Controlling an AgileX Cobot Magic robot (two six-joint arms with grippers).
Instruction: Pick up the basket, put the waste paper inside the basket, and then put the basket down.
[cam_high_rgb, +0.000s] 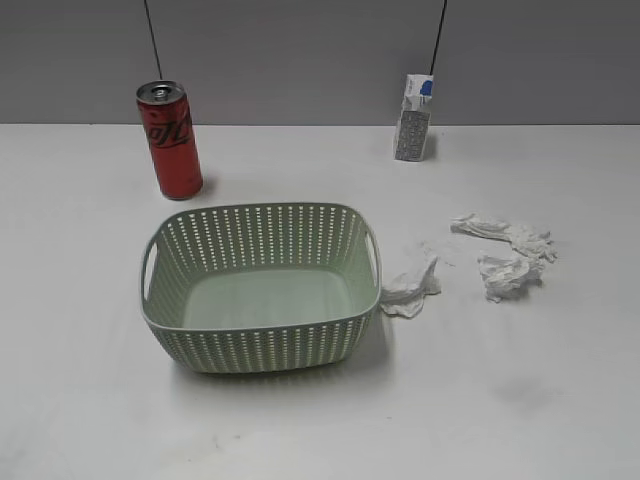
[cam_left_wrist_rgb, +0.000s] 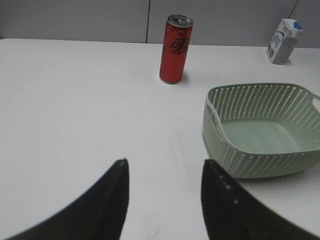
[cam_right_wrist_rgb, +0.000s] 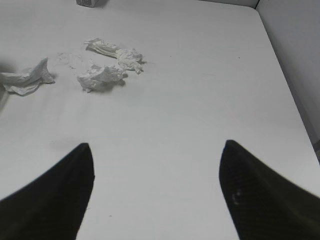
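**A:** Start with the grippers. What are they doing?

**B:** The left gripper hangs above bare table, its two dark fingers apart with nothing between them. The right gripper hangs the same way, fingers spread wider and holding nothing. Neither arm shows in the exterior view.

**A:** What lies nearest the left one?

**B:** In its wrist view the basket sits at about two o'clock from the fingertips, apart from them. A red can stands at twelve o'clock, farther back. A small carton stands at the far one o'clock corner.

**A:** And the right one?

**B:** Ahead at about eleven o'clock lie wads of paper, white and crumpled, in a loose cluster. One more wad lies off at ten o'clock near the picture's left edge.

**A:** Is any writing readable?

**B:** The can bears black script on red, but I cannot read it. The carton is white and grey with a blue mark near the top. Its print is too small to read.

**A:** What do the containers hold?

**B:** In the exterior view the basket stands upright at the table's centre, pale green with slotted sides, and its floor is bare. The paper lies at three o'clock from it, on the table. The nearest wad touches or nearly touches the basket's right wall. The can is upright at eleven o'clock from the basket, the carton at one o'clock.
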